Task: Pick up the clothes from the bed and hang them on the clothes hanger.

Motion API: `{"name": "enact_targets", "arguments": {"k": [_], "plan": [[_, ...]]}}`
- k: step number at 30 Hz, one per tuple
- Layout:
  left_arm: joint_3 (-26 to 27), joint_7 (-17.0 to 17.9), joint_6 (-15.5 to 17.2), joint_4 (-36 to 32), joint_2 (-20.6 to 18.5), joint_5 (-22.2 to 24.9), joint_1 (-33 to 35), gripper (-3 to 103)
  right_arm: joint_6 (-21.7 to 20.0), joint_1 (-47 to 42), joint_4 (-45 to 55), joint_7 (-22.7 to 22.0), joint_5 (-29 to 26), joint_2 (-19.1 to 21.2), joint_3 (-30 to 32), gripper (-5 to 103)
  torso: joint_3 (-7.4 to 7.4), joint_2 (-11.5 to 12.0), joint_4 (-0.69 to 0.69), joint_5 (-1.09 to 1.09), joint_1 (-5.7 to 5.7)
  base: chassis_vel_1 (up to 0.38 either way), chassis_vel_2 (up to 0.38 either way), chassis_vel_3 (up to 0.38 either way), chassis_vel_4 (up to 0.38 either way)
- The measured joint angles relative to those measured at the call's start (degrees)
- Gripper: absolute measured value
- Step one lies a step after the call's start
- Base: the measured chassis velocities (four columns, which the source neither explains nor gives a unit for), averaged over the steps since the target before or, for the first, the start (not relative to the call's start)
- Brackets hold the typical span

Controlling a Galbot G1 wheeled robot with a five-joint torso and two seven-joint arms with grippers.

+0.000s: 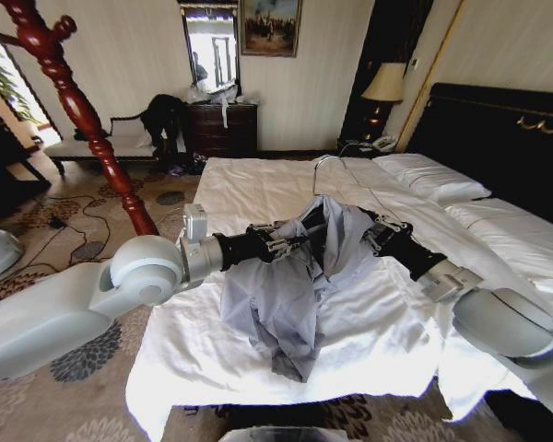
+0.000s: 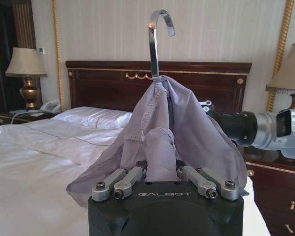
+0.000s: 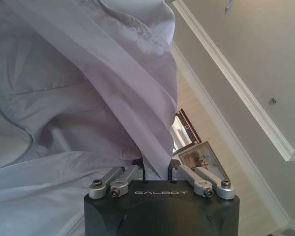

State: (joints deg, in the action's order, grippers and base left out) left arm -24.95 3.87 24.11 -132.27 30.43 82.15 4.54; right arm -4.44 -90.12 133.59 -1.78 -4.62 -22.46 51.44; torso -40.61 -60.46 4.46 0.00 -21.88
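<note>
Both grippers meet at centre frame above the bed (image 1: 369, 322), left gripper (image 1: 290, 238) and right gripper (image 1: 373, 235) each with jaws closed on the clothes (image 1: 286, 295), draped over the clothes hanger (image 2: 160, 34) (apparently to seat the shoulders).

clothes hanger (image 2: 160, 34) body hidden under clothes (image 2: 187, 132), both gripper fingertips buried in fabric

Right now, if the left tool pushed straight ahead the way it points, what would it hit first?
The shirt: the left tool is already shut on a fold of it. Just beyond, under the cloth, is the clothes hanger, and past that the right tool comes in from the opposite side. Depth between them is unclear.
</note>
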Motion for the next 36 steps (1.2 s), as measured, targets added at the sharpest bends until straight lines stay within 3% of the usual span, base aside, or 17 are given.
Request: {"name": "enact_targets", "arguments": {"k": [19,22,23,26,28,29,31,35,36], "plan": [[0.37,0.52,-2.05,-0.85,-0.7,-0.98,0.81,19,-0.45,-0.84,1.17,-0.34,-1.09,-1.03,0.03,17,0.0,0.0,0.0,0.0,0.01,0.0,0.0,0.0,0.0],[0.99,0.86,-2.69,-0.66,-0.78,-1.12,1.32,19,-1.03,-1.09,2.03,-0.24,-2.13,-1.19,-0.03,31,0.0,0.0,-0.01,-0.01,0.01,0.0,0.0,0.0,0.0],[0.99,0.86,-2.69,-0.66,-0.78,-1.12,1.32,19,-1.03,-1.09,2.03,-0.24,-2.13,-1.19,-0.03,31,0.0,0.0,-0.01,-0.01,0.01,0.0,0.0,0.0,0.0],[1.54,0.84,-2.83,-0.76,-0.99,-1.48,2.12,19,-1.48,-1.1,2.74,-0.24,-2.84,-1.22,-0.06,47,0.0,0.0,0.01,0.0,0.01,0.0,0.0,0.0,0.0],[1.86,0.84,-2.83,-0.86,-1.23,-1.5,2.47,19,-1.56,-1.18,2.85,-0.24,-3.05,-1.21,0.01,47,0.0,0.0,0.01,0.01,0.0,0.0,0.0,0.0,0.0],[2.43,0.84,-2.83,-1.09,-1.75,-1.5,2.94,19,-1.61,-1.42,3.02,-0.24,-3.19,-1.19,0.19,58,0.0,0.0,0.0,0.0,0.0,0.0,0.0,0.0,0.0],[2.89,0.83,-2.83,-1.24,-2.11,-1.47,3.26,19,-1.62,-1.58,3.07,-0.24,-3.2,-1.23,0.25,58,0.0,0.0,0.0,-0.01,0.0,0.0,0.0,0.0,0.0],[5.58,0.66,-2.83,-1.92,-4.07,-1.28,5.46,19,-1.55,-2.25,3.18,-0.11,-3.06,-2.35,0.22,81,0.0,0.0,0.01,0.0,0.0,0.0,0.0,0.0,0.0],[5.58,0.66,-2.83,-1.92,-4.07,-1.28,5.46,19,-1.55,-2.25,3.18,-0.11,-3.06,-2.35,0.22,81,0.0,0.0,0.01,0.0,0.0,0.0,0.0,0.0,0.0]]}}
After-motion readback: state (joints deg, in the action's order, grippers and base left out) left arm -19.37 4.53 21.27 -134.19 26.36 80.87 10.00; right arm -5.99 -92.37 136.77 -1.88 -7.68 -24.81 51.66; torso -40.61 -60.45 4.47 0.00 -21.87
